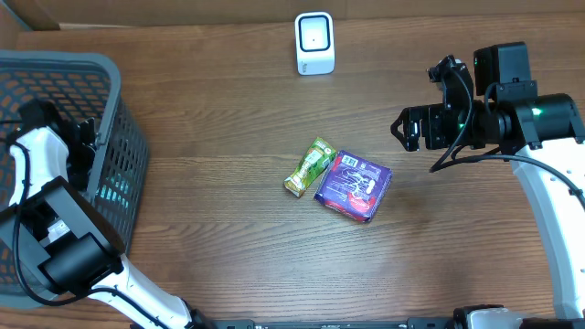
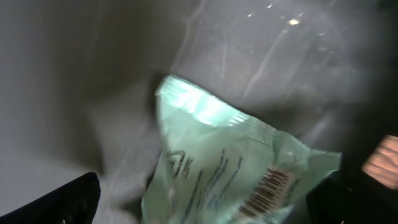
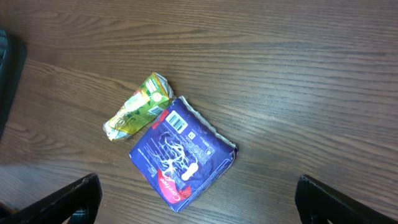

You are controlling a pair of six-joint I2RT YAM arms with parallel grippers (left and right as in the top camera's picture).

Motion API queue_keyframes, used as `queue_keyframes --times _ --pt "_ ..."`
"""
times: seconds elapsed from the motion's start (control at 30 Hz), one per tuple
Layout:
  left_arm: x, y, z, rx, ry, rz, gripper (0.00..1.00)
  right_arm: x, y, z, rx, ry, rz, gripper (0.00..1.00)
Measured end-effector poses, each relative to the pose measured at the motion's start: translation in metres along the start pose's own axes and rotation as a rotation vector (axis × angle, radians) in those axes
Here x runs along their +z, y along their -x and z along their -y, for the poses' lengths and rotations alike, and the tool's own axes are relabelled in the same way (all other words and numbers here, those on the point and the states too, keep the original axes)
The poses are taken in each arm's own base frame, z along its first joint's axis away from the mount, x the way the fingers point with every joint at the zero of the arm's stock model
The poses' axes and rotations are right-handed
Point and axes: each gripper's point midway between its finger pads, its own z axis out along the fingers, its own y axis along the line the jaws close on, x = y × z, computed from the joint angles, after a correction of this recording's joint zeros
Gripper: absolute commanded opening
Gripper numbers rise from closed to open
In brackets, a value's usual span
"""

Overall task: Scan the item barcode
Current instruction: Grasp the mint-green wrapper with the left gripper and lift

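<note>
A pale green packet (image 2: 230, 168) with a barcode (image 2: 268, 186) lies on the grey floor of the basket (image 1: 108, 78). My left gripper (image 2: 211, 202) is down inside the basket, open, its dark fingers (image 2: 62, 199) standing wide on either side of the packet. On the table's middle lie a purple packet (image 1: 355, 185) (image 3: 181, 155), barcode (image 3: 177, 121) facing up, and a small green-yellow packet (image 1: 309, 167) (image 3: 137, 107) touching its left side. My right gripper (image 1: 402, 128) (image 3: 199, 199) hovers open to the right of them, empty. A white scanner (image 1: 314, 43) stands at the back.
The grey mesh basket takes up the table's left edge, with the left arm (image 1: 37, 155) reaching over its wall. The right arm (image 1: 548, 183) runs along the right side. Bare wooden tabletop (image 1: 228, 228) lies between basket and packets.
</note>
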Motion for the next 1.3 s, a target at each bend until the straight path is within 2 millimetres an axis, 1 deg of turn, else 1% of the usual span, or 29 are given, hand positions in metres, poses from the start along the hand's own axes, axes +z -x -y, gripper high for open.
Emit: queue_keyframes --times 0.07,0.1,0.13,0.17,0.23,0.3,0.53,0.67,0.73,0.8,0.87,0.97,1.03,1.1,1.17,1.2,1.23,1.3 --pt "0.007 -0.004 -0.001 0.013 0.007 -0.002 0.94 0.0 0.0 0.0 0.0 0.0 0.0 1.0" --pt "0.007 -0.003 -0.002 0.018 0.013 0.007 0.88 0.0 0.0 0.0 0.0 0.0 0.0 1.0" --pt "0.007 -0.003 -0.002 0.024 0.016 0.014 0.79 0.0 0.0 0.0 0.0 0.001 0.0 1.0" --pt "0.008 -0.002 -0.003 0.028 0.021 0.019 0.64 0.0 0.0 0.0 0.0 0.0 0.0 1.0" --pt "0.009 -0.002 -0.005 0.039 0.03 0.029 0.25 0.0 0.0 0.0 0.0 0.0 0.0 1.0" --pt "0.009 -0.002 -0.005 0.043 0.035 0.032 0.04 0.0 0.0 0.0 0.0 0.001 0.0 1.0" --pt "0.003 -0.003 -0.006 0.02 0.047 0.028 0.04 0.0 0.0 0.0 0.0 0.0 0.0 1.0" --pt "-0.004 -0.017 -0.007 -0.003 0.059 -0.063 0.04 0.0 0.0 0.0 0.001 0.0 0.0 1.0" --pt "-0.014 -0.017 -0.008 -0.011 0.06 -0.102 0.04 0.0 0.0 0.0 0.001 0.0 0.0 1.0" --pt "-0.034 -0.007 -0.009 -0.02 0.067 -0.101 0.04 0.0 0.0 0.0 0.0 0.0 0.0 1.0" --pt "-0.065 0.013 -0.01 -0.035 0.081 -0.057 0.04 0.0 0.0 0.0 0.0 0.0 0.001 1.0" --pt "-0.128 0.046 -0.008 -0.067 0.099 0.073 0.04 0.0 0.001 0.0 -0.002 0.0 0.003 1.0" --pt "-0.169 0.057 -0.003 -0.083 0.095 0.151 0.04 0.0 0.001 0.0 -0.001 0.0 0.003 1.0" --pt "-0.205 0.064 0.005 -0.088 0.077 0.23 0.04 0.0 0.001 0.0 -0.002 0.0 0.004 1.0" --pt "-0.235 0.067 0.014 -0.089 0.048 0.296 0.04 0.0 0.001 0.0 -0.001 0.001 0.003 1.0" --pt "-0.256 0.066 0.022 -0.084 0.022 0.341 0.04 0.0 0.001 0.0 -0.001 0.0 0.003 1.0" --pt "-0.264 0.066 0.026 -0.079 0.011 0.36 0.04 0.0 0.001 0.0 -0.001 0.0 0.003 1.0" --pt "-0.292 0.063 0.039 -0.062 -0.031 0.43 0.04 0.0 0.001 0.0 -0.001 0.0 0.004 1.0"
